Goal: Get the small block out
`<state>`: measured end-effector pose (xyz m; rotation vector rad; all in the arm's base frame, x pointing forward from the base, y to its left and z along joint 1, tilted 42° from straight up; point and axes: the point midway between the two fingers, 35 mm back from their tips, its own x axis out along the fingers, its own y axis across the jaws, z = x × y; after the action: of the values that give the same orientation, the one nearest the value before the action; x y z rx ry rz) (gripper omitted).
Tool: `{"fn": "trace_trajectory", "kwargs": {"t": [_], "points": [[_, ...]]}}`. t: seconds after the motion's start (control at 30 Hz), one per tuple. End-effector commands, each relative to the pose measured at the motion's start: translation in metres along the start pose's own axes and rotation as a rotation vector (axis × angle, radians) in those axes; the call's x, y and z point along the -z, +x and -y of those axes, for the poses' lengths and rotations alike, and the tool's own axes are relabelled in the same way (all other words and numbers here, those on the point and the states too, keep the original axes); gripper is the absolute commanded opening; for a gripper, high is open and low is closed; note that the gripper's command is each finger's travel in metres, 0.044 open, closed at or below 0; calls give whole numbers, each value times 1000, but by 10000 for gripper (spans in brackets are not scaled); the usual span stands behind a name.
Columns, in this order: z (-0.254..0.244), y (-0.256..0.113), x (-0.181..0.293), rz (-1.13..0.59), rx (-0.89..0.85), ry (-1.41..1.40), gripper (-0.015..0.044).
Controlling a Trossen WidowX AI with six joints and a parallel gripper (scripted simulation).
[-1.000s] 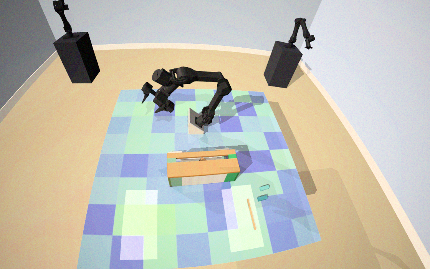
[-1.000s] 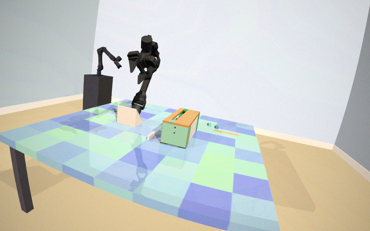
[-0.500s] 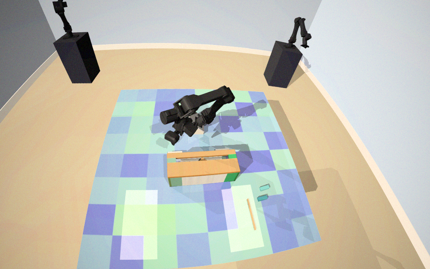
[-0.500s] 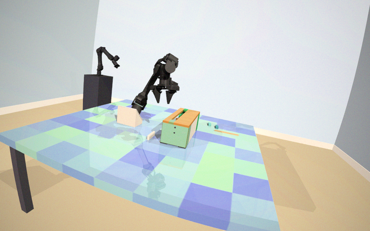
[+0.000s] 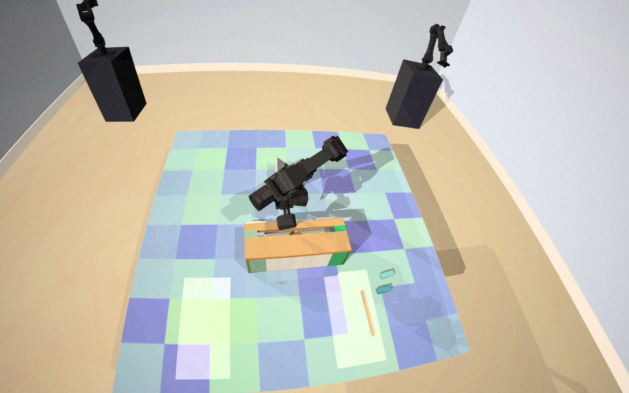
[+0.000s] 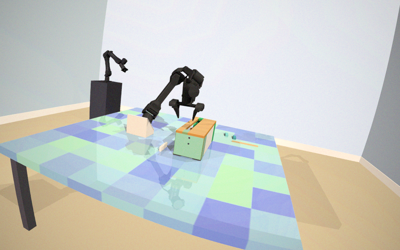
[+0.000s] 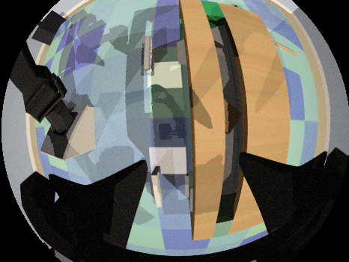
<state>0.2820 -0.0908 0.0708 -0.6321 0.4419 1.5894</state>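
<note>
The box (image 5: 296, 248) (image 6: 188, 148) (image 7: 262, 86) stands upright on the table, with an orange top cut by a long slot, a pale green end and a darker green end. A small brown shape (image 7: 232, 117) shows through the slot near its middle; I cannot tell whether it is the block or part of the shelf. The block is not clearly seen otherwise. My gripper (image 6: 185, 119) (image 7: 194, 162) is open and empty, pointing down above the box's arm-side edge. In the wrist view one fingertip lies over the slot and the other beyond the box's arm side.
Two teal pieces (image 5: 386, 273) (image 5: 383, 289) and a thin orange strip (image 5: 367, 312) (image 6: 244, 143) lie on the table beyond the box. A cream bar (image 6: 163, 146) is beside the box's arm side. A cream wedge-shaped stand (image 6: 137, 125) (image 7: 83, 132) is at my arm's base.
</note>
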Motion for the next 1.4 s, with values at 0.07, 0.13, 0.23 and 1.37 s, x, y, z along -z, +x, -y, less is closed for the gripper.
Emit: {"fn": "trace_trajectory", "kwargs": {"t": [0.07, 0.13, 0.23, 1.37], "points": [[1, 5, 0, 12, 4, -4, 400], [1, 8, 1, 13, 3, -3, 400], [1, 13, 2, 15, 2, -1, 400], [-1, 67, 9, 43, -14, 20, 400]]}}
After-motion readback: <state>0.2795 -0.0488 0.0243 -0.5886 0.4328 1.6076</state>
